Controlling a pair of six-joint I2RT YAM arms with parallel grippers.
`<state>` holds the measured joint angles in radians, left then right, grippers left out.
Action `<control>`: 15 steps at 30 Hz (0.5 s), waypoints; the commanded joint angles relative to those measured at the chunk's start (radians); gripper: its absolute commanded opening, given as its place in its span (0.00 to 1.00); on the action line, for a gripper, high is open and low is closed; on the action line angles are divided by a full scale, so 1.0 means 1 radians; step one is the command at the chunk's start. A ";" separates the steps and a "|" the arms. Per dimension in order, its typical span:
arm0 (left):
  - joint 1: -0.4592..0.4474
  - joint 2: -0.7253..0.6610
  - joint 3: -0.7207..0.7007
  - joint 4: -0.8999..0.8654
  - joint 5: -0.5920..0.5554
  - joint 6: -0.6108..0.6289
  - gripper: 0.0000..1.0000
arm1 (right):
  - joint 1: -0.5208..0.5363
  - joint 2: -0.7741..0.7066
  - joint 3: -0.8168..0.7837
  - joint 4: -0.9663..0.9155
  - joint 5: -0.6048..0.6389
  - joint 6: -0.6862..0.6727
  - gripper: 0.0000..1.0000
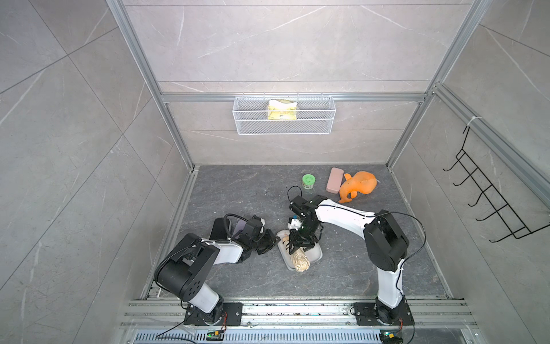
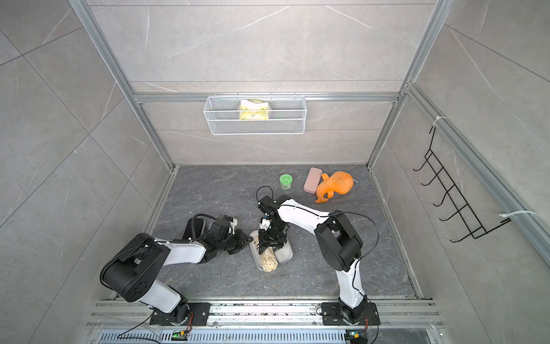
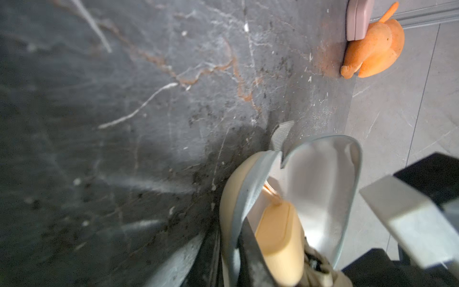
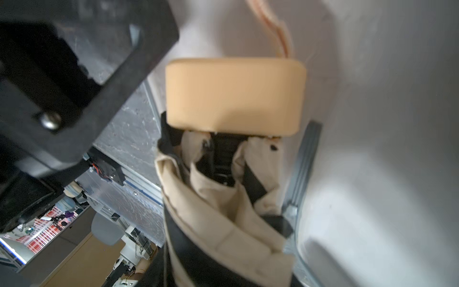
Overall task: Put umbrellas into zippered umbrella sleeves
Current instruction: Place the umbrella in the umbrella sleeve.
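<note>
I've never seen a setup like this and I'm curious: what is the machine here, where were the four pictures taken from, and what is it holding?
Two robot arms stand at the near edge of a dark stone surface. Two pictures look down from above; the other two come from cameras on the arms' wrists. A beige umbrella lies partly in an open cream case. The right tool grips the umbrella; the left tool appears to pinch the case's rim. Farther back lie a green jar, a pink case and an orange plush toy.
</note>
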<state>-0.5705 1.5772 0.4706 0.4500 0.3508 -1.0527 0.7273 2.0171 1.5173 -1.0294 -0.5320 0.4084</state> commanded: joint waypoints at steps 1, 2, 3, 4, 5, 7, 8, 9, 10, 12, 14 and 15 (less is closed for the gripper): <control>-0.016 0.018 -0.002 0.086 0.033 -0.025 0.09 | 0.007 0.061 0.073 -0.026 0.015 -0.038 0.12; -0.019 0.022 0.002 0.090 0.034 -0.025 0.07 | 0.006 0.081 0.092 -0.037 0.023 -0.048 0.11; -0.023 0.026 0.004 0.092 0.037 -0.025 0.06 | 0.006 0.096 0.109 -0.052 0.037 -0.060 0.11; -0.024 0.027 0.009 0.094 0.042 -0.022 0.04 | 0.006 0.112 0.133 -0.073 0.064 -0.075 0.10; -0.026 0.027 0.012 0.095 0.041 -0.019 0.03 | 0.006 0.126 0.153 -0.094 0.079 -0.091 0.09; -0.027 0.026 0.014 0.093 0.040 -0.012 0.01 | 0.007 0.145 0.189 -0.126 0.096 -0.117 0.09; -0.028 0.024 0.016 0.090 0.038 -0.008 0.00 | 0.009 0.154 0.205 -0.141 0.107 -0.128 0.09; -0.028 0.024 0.021 0.086 0.038 -0.001 0.00 | 0.011 0.167 0.227 -0.157 0.122 -0.142 0.08; -0.028 0.024 0.025 0.082 0.042 0.005 0.00 | 0.017 0.181 0.247 -0.172 0.135 -0.159 0.08; -0.028 0.028 0.037 0.079 0.048 0.018 0.00 | 0.031 0.205 0.293 -0.188 0.149 -0.190 0.09; -0.028 0.035 0.051 0.068 0.055 0.032 0.00 | 0.045 0.229 0.327 -0.192 0.151 -0.231 0.09; -0.028 0.037 0.059 0.061 0.057 0.037 0.00 | 0.049 0.236 0.335 -0.190 0.161 -0.245 0.10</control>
<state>-0.5858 1.6123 0.4801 0.4896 0.3412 -1.0611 0.7513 2.2150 1.8034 -1.2015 -0.3912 0.2501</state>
